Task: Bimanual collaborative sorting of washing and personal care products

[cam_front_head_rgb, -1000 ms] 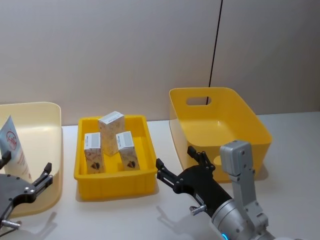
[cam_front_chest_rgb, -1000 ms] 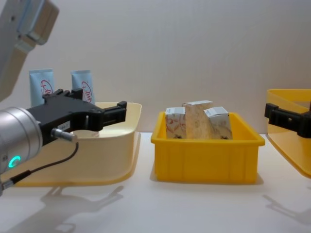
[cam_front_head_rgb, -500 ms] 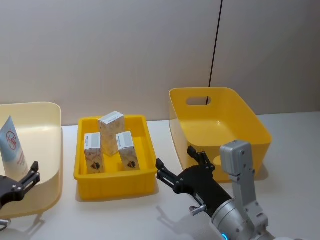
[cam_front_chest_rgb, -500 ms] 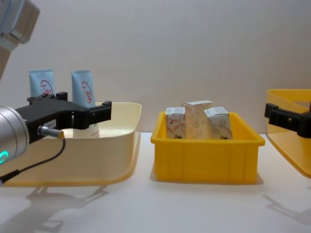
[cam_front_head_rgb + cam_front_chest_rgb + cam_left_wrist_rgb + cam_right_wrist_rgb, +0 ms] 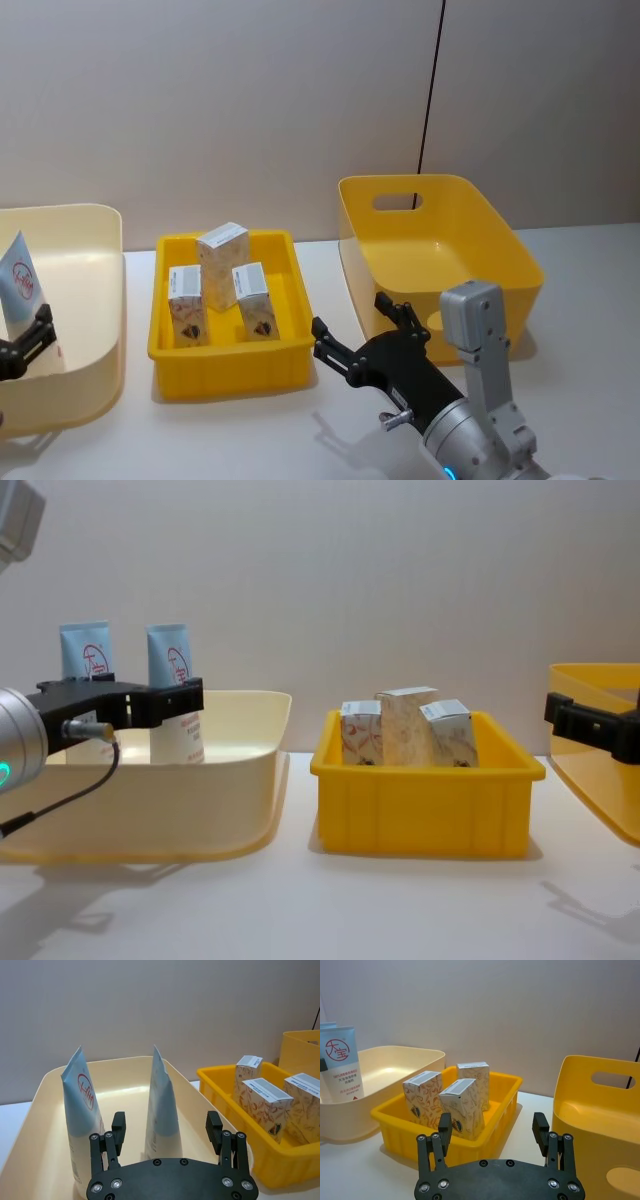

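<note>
1. White table top (image 5: 250, 420) sits in front of a plain grey wall (image 5: 250, 100).
2. Three bins stand in a row on the table. A pale cream bin (image 5: 100, 290) is on the robot's left. A small yellow tray (image 5: 225, 365) is in the middle. A big yellow bin (image 5: 500, 250) with a handle hole is on the right.
3. Two blue tubes (image 5: 87, 655) (image 5: 170, 660) stand upright in the cream bin. They are side by side with a small gap between them. Each one has a round red mark on it.
4. Three small boxes (image 5: 222, 250) (image 5: 186, 300) (image 5: 254, 298) stand close together in the yellow tray. They have a brown pattern and white tops. One is at the back and two are in front of it.
5. The left gripper (image 5: 166, 1129) is over the cream bin, near the tubes. Its fingers are spread wide and hold nothing. In the left wrist view, one tube shows between the two fingers, a bit farther off. Neither finger touches it.
6. The right gripper (image 5: 491, 1126) hangs over the table, in front of the gap between the yellow tray and the big yellow bin. Its fingers are spread wide too, and it holds nothing.
</note>
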`<state>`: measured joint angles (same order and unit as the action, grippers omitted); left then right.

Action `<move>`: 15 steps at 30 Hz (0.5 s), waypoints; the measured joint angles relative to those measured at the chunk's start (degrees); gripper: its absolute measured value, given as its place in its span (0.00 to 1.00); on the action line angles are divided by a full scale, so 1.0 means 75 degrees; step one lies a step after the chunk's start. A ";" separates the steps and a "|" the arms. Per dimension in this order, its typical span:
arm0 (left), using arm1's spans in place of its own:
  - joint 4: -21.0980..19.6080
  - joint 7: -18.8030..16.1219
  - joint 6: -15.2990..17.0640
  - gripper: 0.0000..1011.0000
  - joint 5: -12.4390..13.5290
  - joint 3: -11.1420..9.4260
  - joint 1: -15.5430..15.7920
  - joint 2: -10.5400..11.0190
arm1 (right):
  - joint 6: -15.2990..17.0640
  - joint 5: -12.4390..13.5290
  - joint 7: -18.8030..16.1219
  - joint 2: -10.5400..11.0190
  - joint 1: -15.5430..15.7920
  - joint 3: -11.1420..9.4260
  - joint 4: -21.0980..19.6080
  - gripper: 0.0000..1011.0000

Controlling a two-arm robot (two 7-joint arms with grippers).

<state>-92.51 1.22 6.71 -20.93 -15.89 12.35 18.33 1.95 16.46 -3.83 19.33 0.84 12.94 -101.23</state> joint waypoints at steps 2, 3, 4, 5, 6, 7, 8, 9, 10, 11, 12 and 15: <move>0.0094 0.0056 0.0039 0.99 -0.0076 0.0048 0.0073 -0.0039 | 0.0000 0.0000 0.0000 0.0000 0.0000 0.0000 0.0000 0.99; 0.0138 0.0080 0.0050 0.99 -0.0100 0.0063 0.0106 -0.0055 | 0.0000 0.0000 0.0000 0.0000 0.0000 0.0000 0.0000 0.99; 0.0170 0.0111 0.0062 0.99 -0.0128 0.0073 0.0132 -0.0068 | 0.0000 0.0000 0.0000 0.0000 0.0000 0.0000 0.0000 0.99; 0.0204 0.0136 0.0070 0.99 -0.0149 0.0083 0.0160 -0.0081 | 0.0000 0.0000 0.0000 0.0000 0.0000 0.0001 0.0000 0.99; 0.0267 0.0188 0.0088 0.99 -0.0188 0.0095 0.0211 -0.0105 | 0.0000 0.0000 0.0000 0.0000 0.0000 0.0000 0.0000 0.99; 0.0312 0.0217 0.0093 0.99 -0.0206 0.0101 0.0251 -0.0124 | 0.0000 0.0000 0.0000 0.0000 0.0000 0.0000 0.0000 0.99; 0.0385 0.0284 0.0104 0.99 -0.0243 0.0107 0.0309 -0.0149 | 0.0000 0.0000 0.0000 0.0000 0.0000 0.0001 0.0000 0.99; 0.0422 0.0312 0.0108 0.99 -0.0257 0.0109 0.0338 -0.0161 | 0.0000 0.0000 0.0000 0.0000 0.0000 0.0000 0.0000 0.99; 0.0471 0.0341 0.0112 0.99 -0.0271 0.0109 0.0379 -0.0178 | 0.0000 0.0000 0.0000 0.0000 0.0000 0.0001 0.0000 0.99; 0.0545 0.0401 0.0120 0.99 -0.0294 0.0109 0.0441 -0.0205 | 0.0000 0.0000 0.0000 0.0000 0.0000 0.0001 0.0000 0.99; 0.0580 0.0439 0.0124 0.99 -0.0308 0.0108 0.0471 -0.0218 | 0.0000 0.0000 0.0000 0.0000 0.0001 0.0000 0.0000 0.99; 0.0748 0.0552 0.0133 0.99 -0.0337 0.0084 0.0615 -0.0281 | 0.0000 0.0000 0.0000 0.0000 0.0000 0.0000 0.0000 0.99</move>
<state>-86.90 5.36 7.70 -23.46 -15.26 16.96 16.21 1.95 16.46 -3.83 19.33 0.84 12.94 -101.23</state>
